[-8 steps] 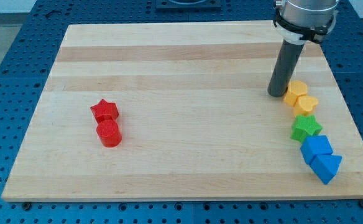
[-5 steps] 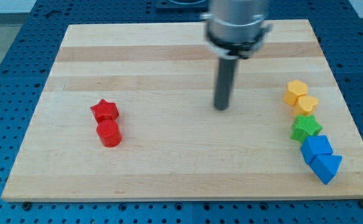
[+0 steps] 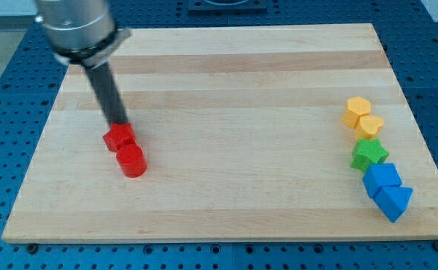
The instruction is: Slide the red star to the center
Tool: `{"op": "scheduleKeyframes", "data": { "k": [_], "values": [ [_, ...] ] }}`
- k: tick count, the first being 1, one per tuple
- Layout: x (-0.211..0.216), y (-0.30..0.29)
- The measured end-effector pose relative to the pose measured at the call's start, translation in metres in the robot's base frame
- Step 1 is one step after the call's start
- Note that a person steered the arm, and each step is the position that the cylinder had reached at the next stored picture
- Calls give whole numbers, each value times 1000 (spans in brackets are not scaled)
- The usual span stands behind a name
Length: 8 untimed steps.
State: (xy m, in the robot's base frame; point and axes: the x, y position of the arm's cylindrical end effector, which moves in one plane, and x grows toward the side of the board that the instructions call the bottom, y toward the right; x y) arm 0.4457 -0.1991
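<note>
The small red plastic star block (image 3: 119, 137) is seen on the view's left of the pale wooden table (image 3: 226, 82), touching the red cylinder block (image 3: 132, 160) just below it, with my tip (image 3: 118, 122) set at the star's upper edge, apparently in contact though the rod hides the join. No fingers are fitted, so nothing can be said to be apart or clamped. The star is judged light, rigid and easily slid, and liable to spin if pushed on a point; it would best be pushed squarely from its left side, towards the view's right.
</note>
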Motion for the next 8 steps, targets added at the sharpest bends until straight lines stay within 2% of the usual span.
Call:
{"op": "scheduleKeyframes", "data": {
  "k": [1,3,4,5,7,8],
  "values": [
    [19,-37],
    [57,-63],
    [58,-39],
    [42,3],
    [37,19],
    [27,67]
  ]
}}
